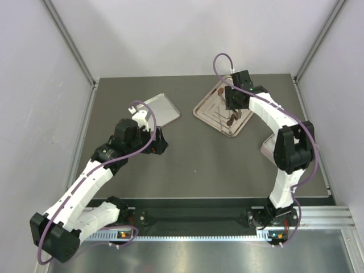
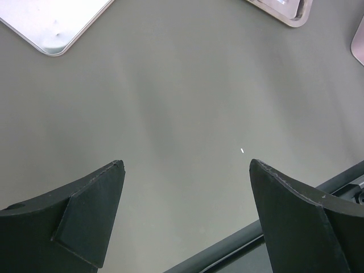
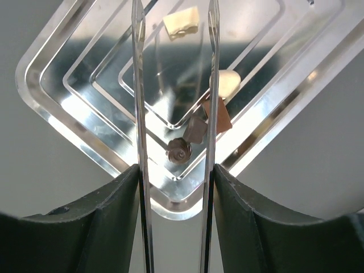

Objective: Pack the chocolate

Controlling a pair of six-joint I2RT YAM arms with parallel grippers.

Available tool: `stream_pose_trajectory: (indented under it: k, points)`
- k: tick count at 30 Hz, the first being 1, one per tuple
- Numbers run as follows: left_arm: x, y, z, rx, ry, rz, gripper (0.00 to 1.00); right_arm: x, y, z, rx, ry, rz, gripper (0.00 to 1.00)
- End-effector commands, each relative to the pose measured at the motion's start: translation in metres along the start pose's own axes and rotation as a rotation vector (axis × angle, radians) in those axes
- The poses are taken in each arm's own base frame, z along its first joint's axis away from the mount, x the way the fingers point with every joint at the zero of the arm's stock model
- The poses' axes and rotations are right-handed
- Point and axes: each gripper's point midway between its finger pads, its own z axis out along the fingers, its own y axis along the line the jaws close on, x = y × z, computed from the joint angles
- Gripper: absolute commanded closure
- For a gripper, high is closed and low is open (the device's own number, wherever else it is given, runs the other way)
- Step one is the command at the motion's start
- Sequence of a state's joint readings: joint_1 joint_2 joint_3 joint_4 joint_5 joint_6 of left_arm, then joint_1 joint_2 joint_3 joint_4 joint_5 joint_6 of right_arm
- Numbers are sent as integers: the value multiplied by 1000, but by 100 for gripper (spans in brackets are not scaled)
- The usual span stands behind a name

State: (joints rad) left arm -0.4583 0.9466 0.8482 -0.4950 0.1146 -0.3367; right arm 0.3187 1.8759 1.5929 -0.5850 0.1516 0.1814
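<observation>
**Right arm lines up over the sweets, left arm waits**

The right gripper (image 3: pixel 174 11) hangs low over the silver tray (image 3: pixel 34 96) in the upper middle of the overhead view. Its long thin blades point down into the tray. They are partly spread and run side by side with a clear gap, and I see nothing pinched between them.

The chocolate (image 3: pixel 179 151) lies loose on the tray floor. A brown swirl sits inside the gap, touching neither blade, with a dark chunk beside it close to the right-hand blade. Two more pieces lie against or just past that blade, and a cream block sits near the top of the wrist view. The blades seem to straddle both the swirl and the dark chunk, so that closing them might not catch just one piece.

The left gripper (image 2: pixel 187 187) hovers over bare table (image 2: pixel 182 102) left of centre. Its fingers are spread wide and hold nothing, probably to stay out of the way. An empty second tray (image 1: pixel 162 108) lies just beyond it. What looks like a pale box (image 1: pixel 265 149) peeks out beside the right arm, mostly hidden.
</observation>
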Motion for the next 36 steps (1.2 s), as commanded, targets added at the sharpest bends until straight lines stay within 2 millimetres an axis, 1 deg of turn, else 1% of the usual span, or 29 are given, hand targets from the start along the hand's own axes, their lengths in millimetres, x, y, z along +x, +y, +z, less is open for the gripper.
stream_pose_trajectory:
  k: [1,7,13,17,21,23,25,27,28,29,30,31,33,34,36]
  points:
    - [-9,-2,-3,4,-26,23,4,-21,13,4,-30,-81,-29,49]
    - [-8,-1,-2,-3,-23,24,4,-16,16,18,-31,-57,-36,49]
    - [-8,0,-2,-6,-23,24,4,-9,15,25,-23,-38,-39,49]
    - [-8,-1,-1,-4,-22,24,4,-8,14,25,-22,-37,-39,50]
    - [-9,-1,-2,-3,-25,26,4,-11,15,21,-22,-45,-42,57]
    - [-9,-1,-2,-4,-24,25,4,-11,13,16,-22,-44,-32,59]
    - [-10,-1,-3,-5,-28,26,4,-16,12,6,-18,-57,-12,63]
    - [-9,-1,-3,-3,-28,26,4,-15,8,-5,-1,-45,0,66]
    - [-9,-1,-3,-3,-28,26,4,-19,6,-15,8,-53,19,67]
    - [-9,-1,-3,-2,-28,24,4,-19,3,-19,17,-47,30,67]
    - [-9,-2,-4,2,-28,25,4,-14,-1,-24,25,-25,37,69]
    - [-10,-2,-4,4,-30,25,4,-17,-4,-34,23,-36,54,69]
    - [-9,-2,-4,4,-30,24,4,-14,-8,-44,25,-33,65,70]
    - [-10,-3,-5,8,-32,24,4,-13,-12,-54,28,-42,79,70]
    - [-10,-4,-5,13,-32,23,4,-7,-19,-64,41,-38,105,70]
